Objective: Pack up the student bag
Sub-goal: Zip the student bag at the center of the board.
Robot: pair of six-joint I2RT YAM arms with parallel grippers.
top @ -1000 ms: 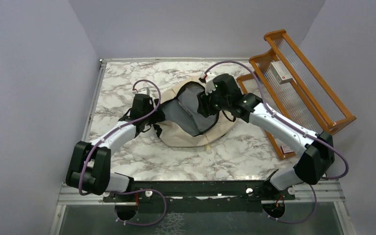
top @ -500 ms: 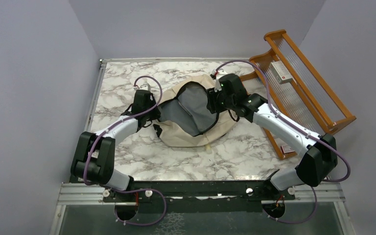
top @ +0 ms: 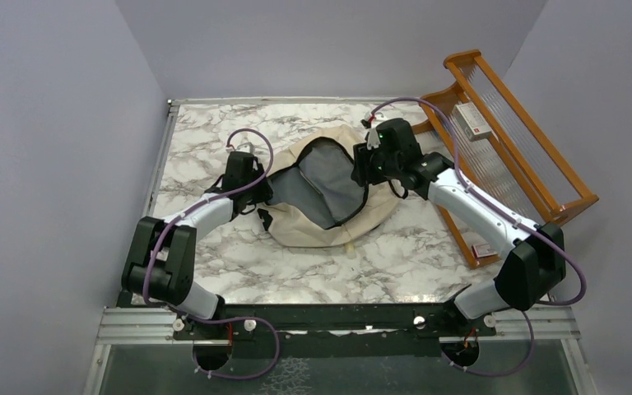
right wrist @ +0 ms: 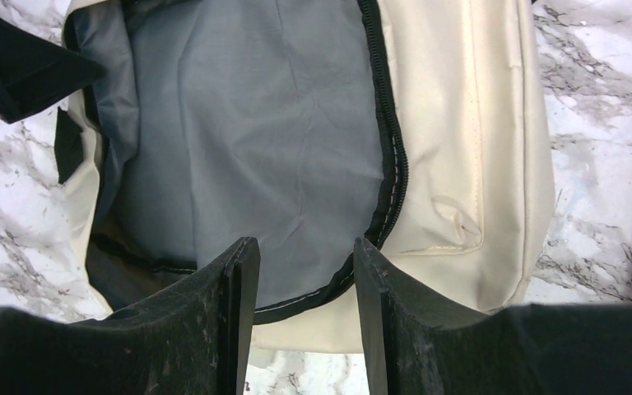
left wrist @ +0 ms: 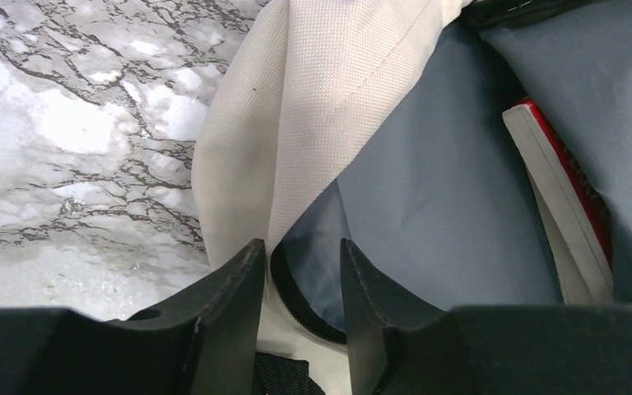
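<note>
Beige student bag [top: 321, 230] lies mouth-open mid-desk [top: 214, 140], with a red-edged book [left wrist: 561, 193] inside. Your left fingers straddle its rim and your right fingers hover above it half-spread; whether the left truly pinches, you cannot tell. A box [top: 471, 121] sits on the rack [top: 463, 59], and zipping looks undone.

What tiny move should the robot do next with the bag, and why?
Probably pull the two sides of the bag a little wider apart. The left gripper has the zipper edge between its jaws, and the right gripper is still above the edge on the opposite side of the opening. A book is already inside, and a wider mouth would likely make dropping more in easier.
</note>
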